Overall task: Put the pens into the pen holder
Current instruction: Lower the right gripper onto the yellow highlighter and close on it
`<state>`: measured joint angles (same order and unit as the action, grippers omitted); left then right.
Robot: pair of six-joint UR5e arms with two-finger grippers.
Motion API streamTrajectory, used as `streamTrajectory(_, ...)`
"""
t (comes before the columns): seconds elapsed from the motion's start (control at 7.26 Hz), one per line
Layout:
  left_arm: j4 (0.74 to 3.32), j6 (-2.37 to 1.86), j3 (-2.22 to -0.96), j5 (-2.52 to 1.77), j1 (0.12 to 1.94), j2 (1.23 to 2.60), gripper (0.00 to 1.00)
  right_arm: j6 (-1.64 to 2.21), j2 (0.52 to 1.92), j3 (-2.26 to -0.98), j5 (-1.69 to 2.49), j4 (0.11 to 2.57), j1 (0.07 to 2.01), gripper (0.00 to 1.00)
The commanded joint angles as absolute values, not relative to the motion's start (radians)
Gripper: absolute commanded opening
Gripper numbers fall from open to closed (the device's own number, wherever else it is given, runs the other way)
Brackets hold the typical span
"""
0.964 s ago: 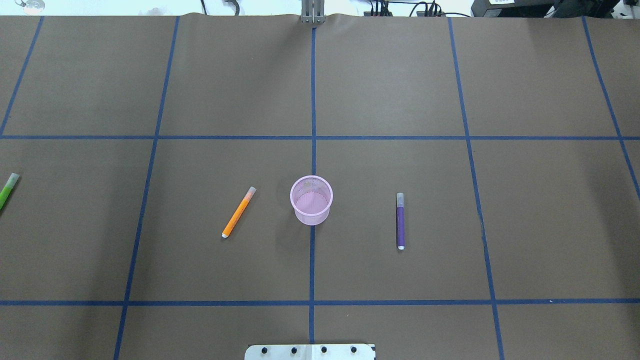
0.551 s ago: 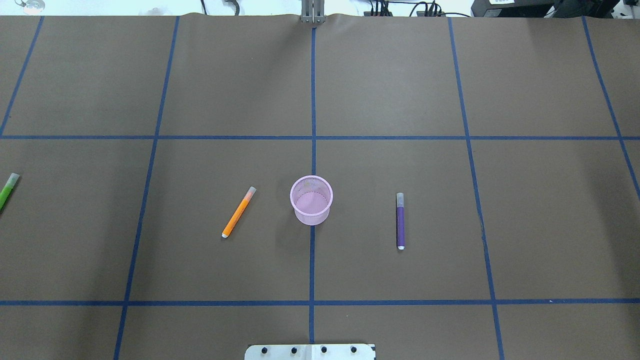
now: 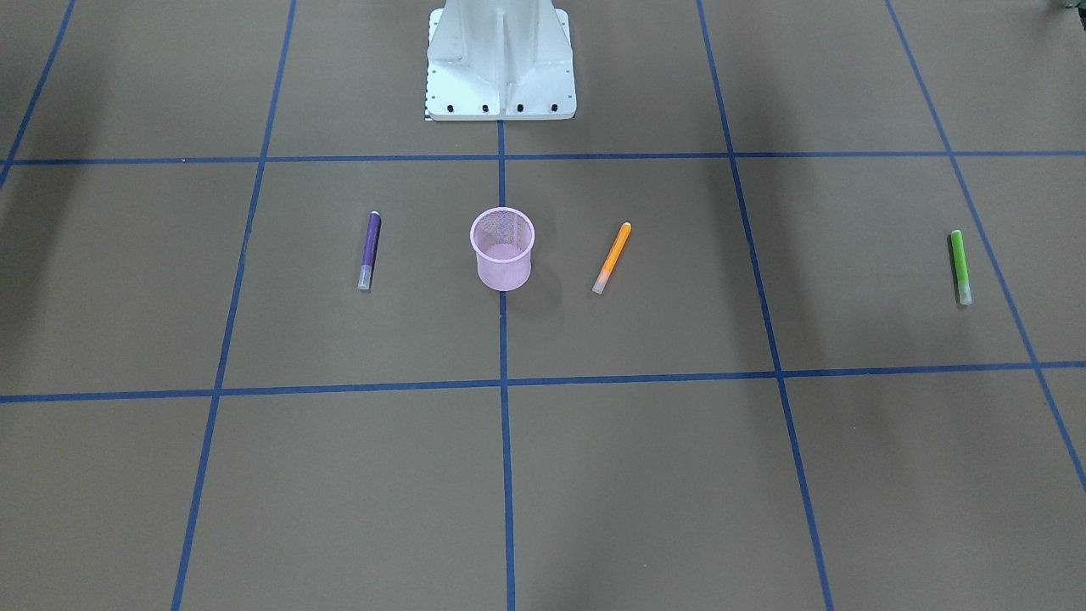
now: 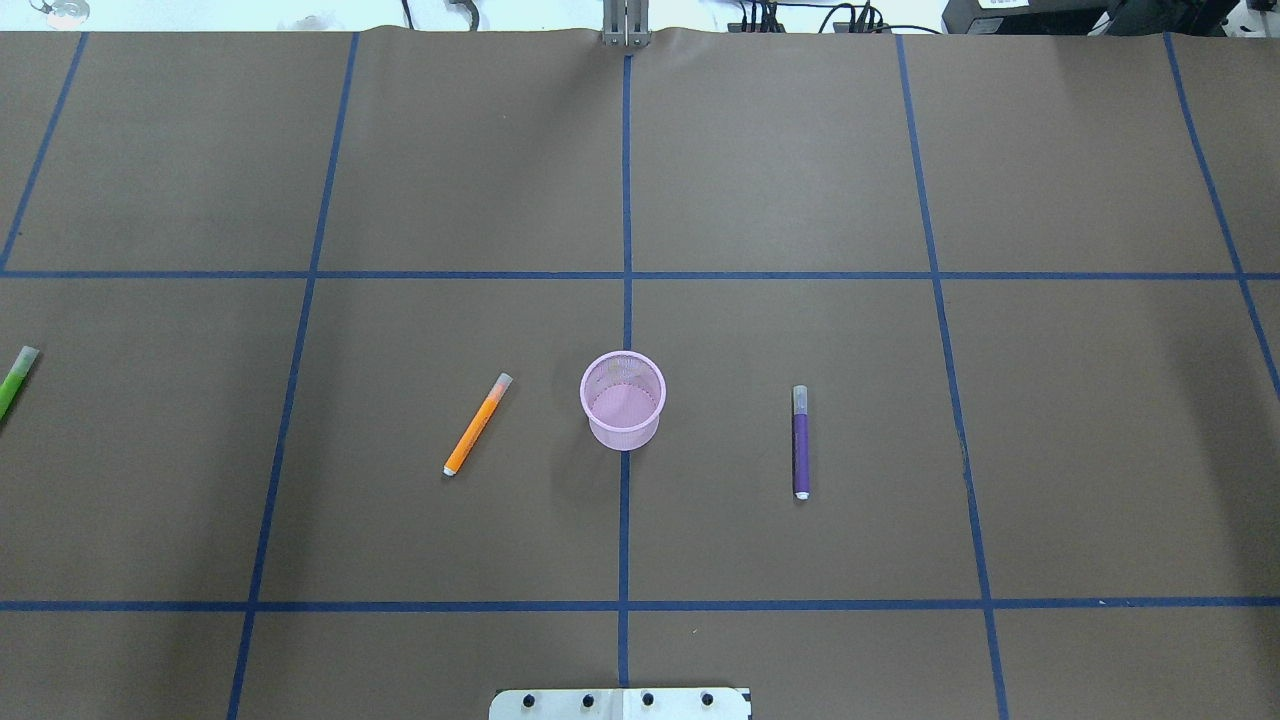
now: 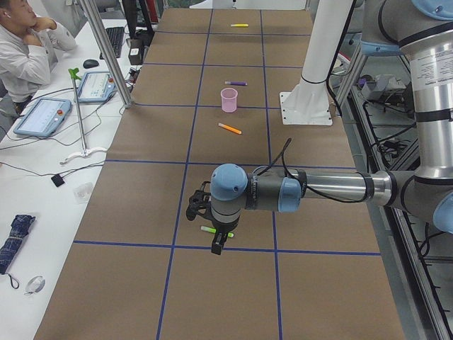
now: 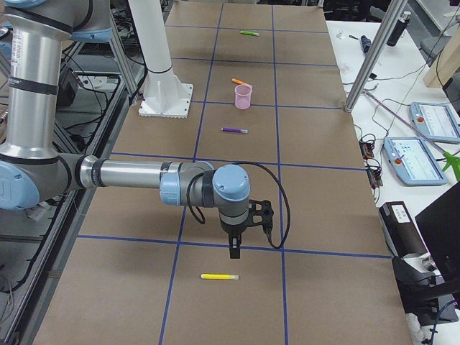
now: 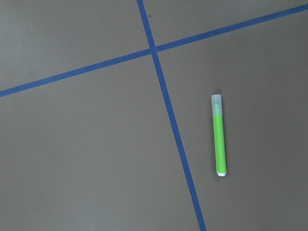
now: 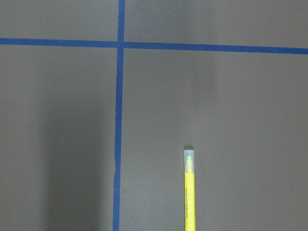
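Observation:
The pink mesh pen holder (image 4: 624, 434) stands upright and empty at the table's middle, also in the front view (image 3: 503, 271). An orange pen (image 4: 477, 424) lies to its left and a purple pen (image 4: 801, 442) to its right. A green pen (image 4: 15, 380) lies at the far left edge; the left wrist view shows it (image 7: 219, 139) flat on the paper. A yellow pen (image 8: 189, 192) lies at the far right end of the table. My left gripper (image 5: 218, 244) hangs over the green pen (image 5: 212, 230). My right gripper (image 6: 234, 248) hangs near the yellow pen (image 6: 219, 276). I cannot tell whether either is open.
The table is covered in brown paper with a blue tape grid. The robot's white base (image 3: 501, 59) stands on the near side of the pen holder. An operator (image 5: 25, 42) sits at a side desk with tablets beyond the table's far edge.

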<state>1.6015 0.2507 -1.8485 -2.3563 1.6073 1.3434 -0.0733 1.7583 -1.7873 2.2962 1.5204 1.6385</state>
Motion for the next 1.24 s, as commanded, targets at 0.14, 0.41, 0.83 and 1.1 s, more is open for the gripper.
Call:
streamTrajectory(0.14,1.609,0.250,-1.917,-2.359,1.608,1.454,1.00,-0.066,1.749,-1.746,2.298,1.223,1.640,1.00)
streamTrajectory(0.41,1.629,0.247,-1.904,-2.361,1.605,1.549,1.00,-0.074,1.779,-1.705,2.299,1.168,1.640,1.00)
streamTrajectory(0.83,1.634,0.250,-1.910,-2.361,1.601,1.552,1.00,0.032,1.792,-1.547,2.321,1.112,1.625,0.99)
streamTrajectory(1.1,1.634,0.250,-1.916,-2.361,1.601,1.552,1.00,0.034,1.792,-1.481,2.319,1.086,1.582,0.99)
